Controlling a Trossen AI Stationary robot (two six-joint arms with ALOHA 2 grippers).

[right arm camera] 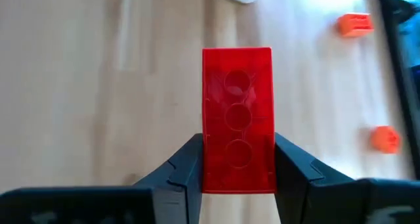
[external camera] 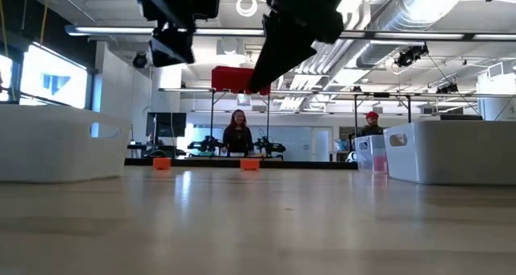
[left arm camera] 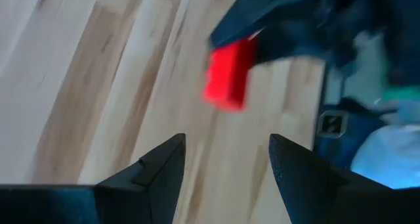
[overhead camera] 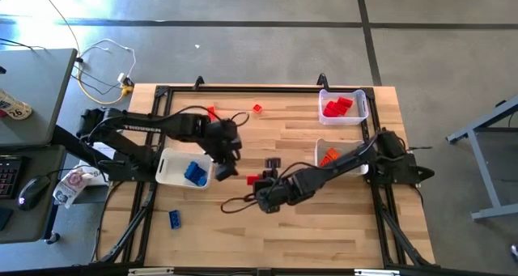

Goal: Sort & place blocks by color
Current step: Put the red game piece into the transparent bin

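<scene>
Blocks are small, hard plastic toy bricks: I judge them light, stiff and a little slick on their flat faces, unlikely to break, best pinched across the two long sides near one end. That is how the right end effector [right arm camera: 236, 168] has the red block [right arm camera: 237, 119], its fingers closed on the sides with most of the brick sticking out ahead, carried above the worktop [overhead camera: 324, 219] near the middle, seen from above at [overhead camera: 252, 180]. The left end effector [left arm camera: 226, 161] hangs just at ten o'clock from it with its fingers spread and nothing between them.

Around them: the white bin with blue blocks [overhead camera: 194, 173] sits at nine o'clock of the carried brick, the bin of red blocks [overhead camera: 338, 106] far off at two o'clock, the bin of orange blocks [overhead camera: 328, 157] at three o'clock. Loose bricks lie at twelve o'clock [overhead camera: 257, 108] and [overhead camera: 213, 112], and a blue one [overhead camera: 175, 219] at eight o'clock near the front edge.

Likely hindrances are the left arm crowding close and the right arm's own forearm lying over the edge of the orange bin.
</scene>
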